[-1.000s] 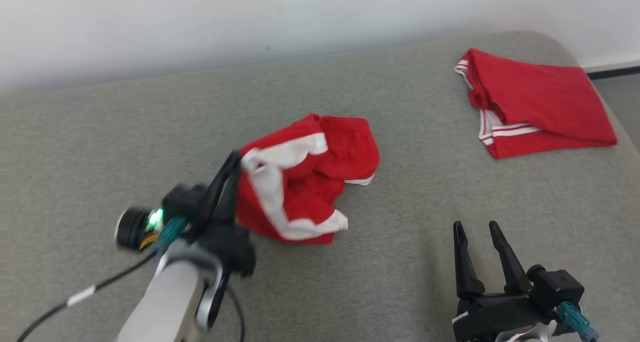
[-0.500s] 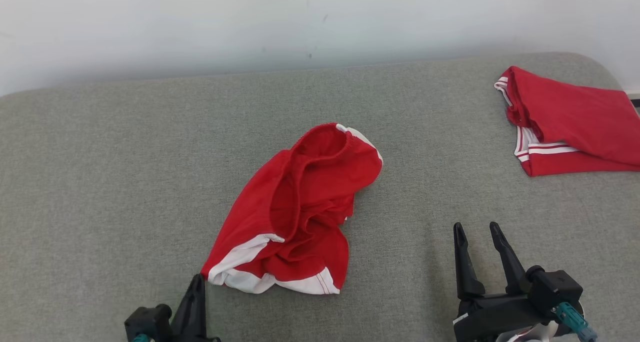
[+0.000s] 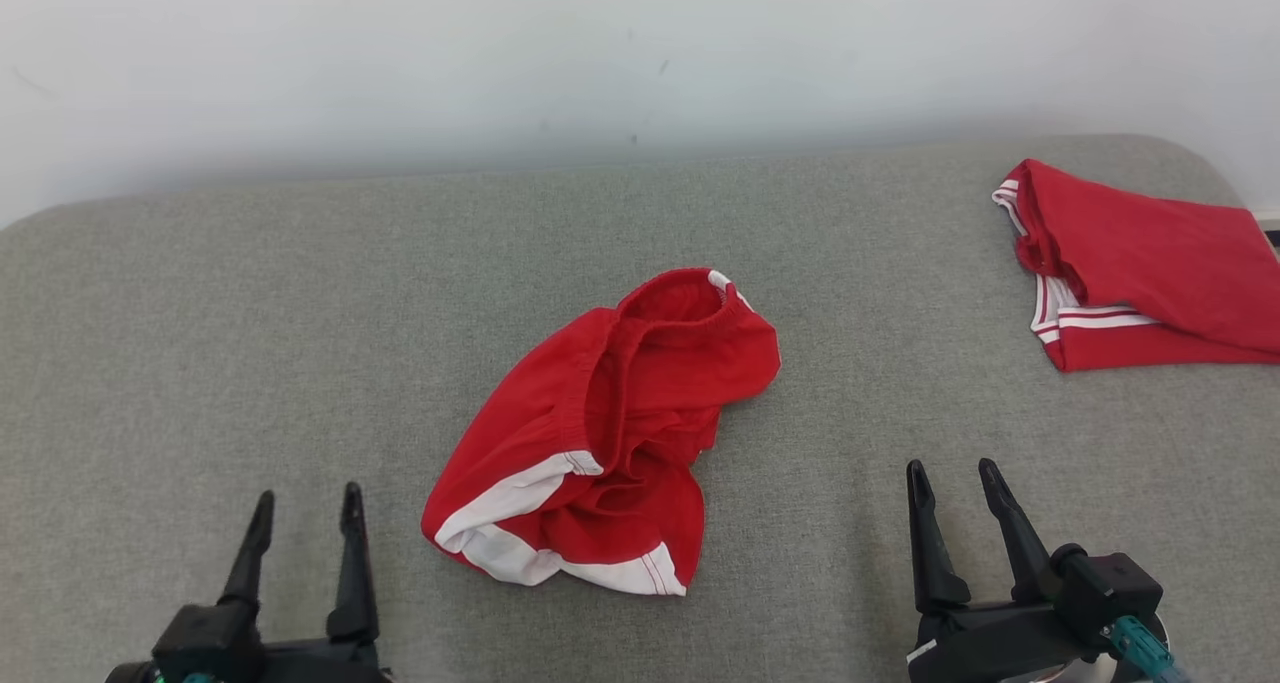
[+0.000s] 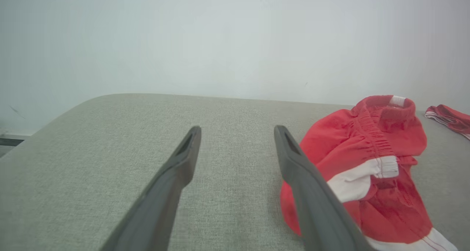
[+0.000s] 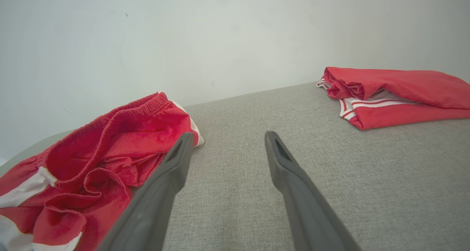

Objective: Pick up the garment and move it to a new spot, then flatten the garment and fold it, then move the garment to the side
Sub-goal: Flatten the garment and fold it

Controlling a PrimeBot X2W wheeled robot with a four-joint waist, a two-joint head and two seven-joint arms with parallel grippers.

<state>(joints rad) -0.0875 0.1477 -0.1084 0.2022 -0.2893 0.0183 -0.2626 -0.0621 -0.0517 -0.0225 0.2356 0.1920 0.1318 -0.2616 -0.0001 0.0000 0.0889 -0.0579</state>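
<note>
Shorts [image 3: 610, 433] released by left gripper [image 3: 307, 493], now left crumpled at middle of grey cushion [image 3: 250, 313]. Left jaws are spread wide, empty, drawn back near shorts. Right gripper [image 3: 951, 466] is kept wide, empty. Move step is judged done; flattening is needed next.

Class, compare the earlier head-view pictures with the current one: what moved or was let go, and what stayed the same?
The left gripper let go of the red shorts and drew back toward the robot, jaws open. The shorts, dragged nearer and turned over, now lie crumpled and free on the grey cushion. The right gripper stayed open and idle, and the folded red garment stayed at the far right.
</note>
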